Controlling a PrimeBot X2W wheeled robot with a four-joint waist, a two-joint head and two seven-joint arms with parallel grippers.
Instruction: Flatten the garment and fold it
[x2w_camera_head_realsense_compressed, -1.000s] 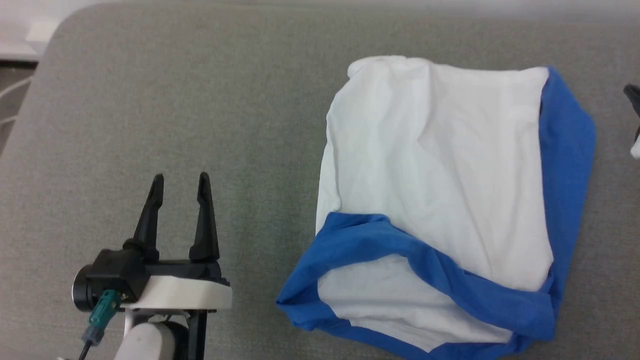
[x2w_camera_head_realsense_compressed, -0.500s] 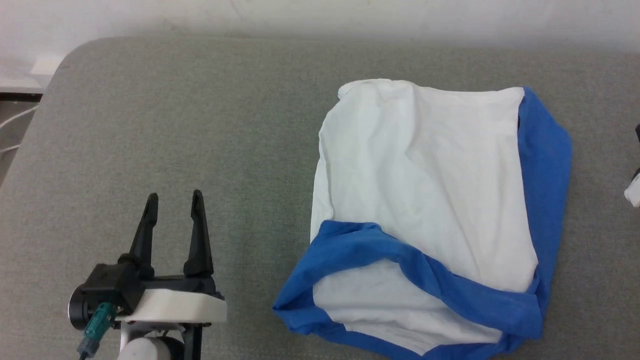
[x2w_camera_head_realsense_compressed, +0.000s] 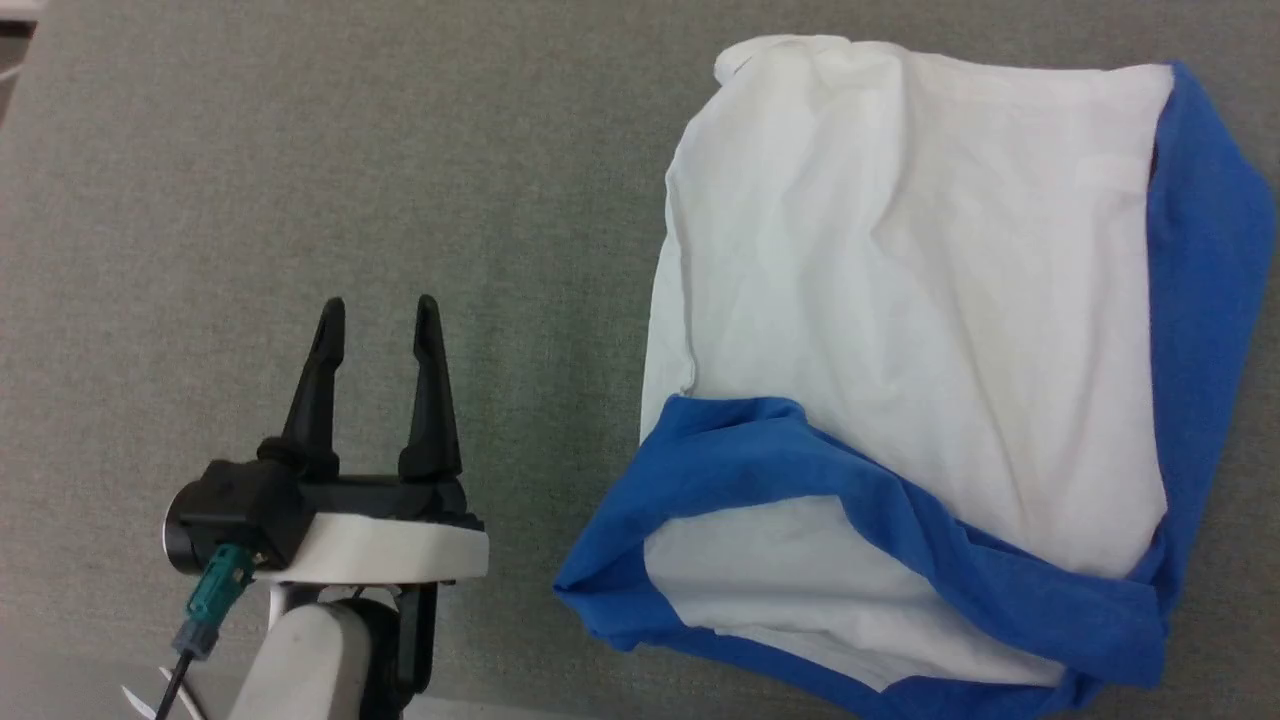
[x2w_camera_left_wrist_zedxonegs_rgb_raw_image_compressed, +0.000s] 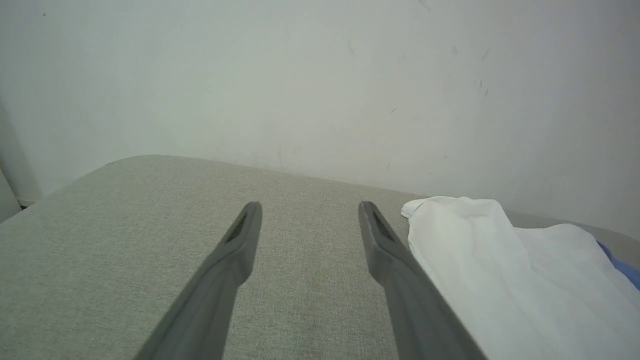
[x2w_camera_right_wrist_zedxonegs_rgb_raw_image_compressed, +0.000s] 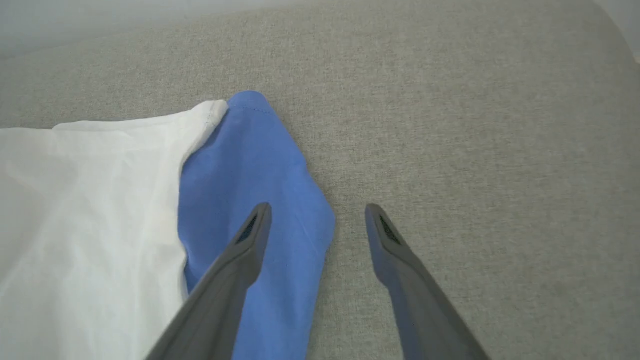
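Though both wide-jawed and empty, left gripper (x2w_camera_head_realsense_compressed: 380, 303) left of garment (x2w_camera_head_realsense_compressed: 900, 300); right gripper (x2w_camera_right_wrist_zedxonegs_rgb_raw_image_compressed: 318, 207) over its blue edge

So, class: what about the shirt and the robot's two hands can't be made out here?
- Head view: the garment is cut off by the frame's bottom edge, and its own folds hide the layers beneath.
- Left wrist view: a finger of the left hand covers the garment's near edge, and the frame's right edge cuts off the rest.
- Right wrist view: whether the right hand touches the garment is unclear, because its finger covers the cloth there.
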